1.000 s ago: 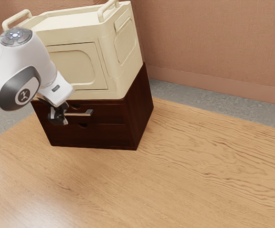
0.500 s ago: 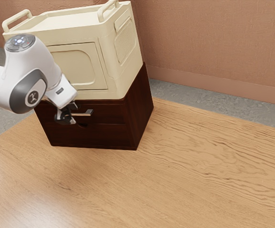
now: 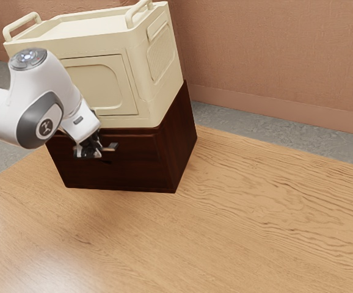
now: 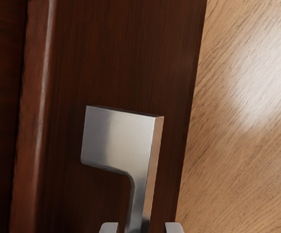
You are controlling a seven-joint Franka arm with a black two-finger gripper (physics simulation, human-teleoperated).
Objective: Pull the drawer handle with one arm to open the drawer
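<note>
The gripper [image 3: 90, 149] is at the upper front of the dark brown drawer unit [image 3: 134, 174], by the metal handle [image 3: 111, 147], whose end sticks out past it. The wrist view has the tips of the gripper [image 4: 141, 227] standing apart on either side of the thin bar of the silver handle [image 4: 118, 141], with a gap on both sides of the bar. Behind the handle is the drawer's wooden front [image 4: 116, 58]. In the exterior view the drawer front looks flush with the unit, and the hand hides part of it.
A cream storage box [image 3: 103, 85] with raised handles sits on top of the drawer unit. The wooden table [image 3: 256, 226] spreads in front of the unit and toward the exterior view's right. A pinkish wall [image 3: 274, 55] stands behind.
My hand has moved toward the exterior view's right, along the drawer front, and now covers more of the handle. The box and the unit's body have not visibly moved.
</note>
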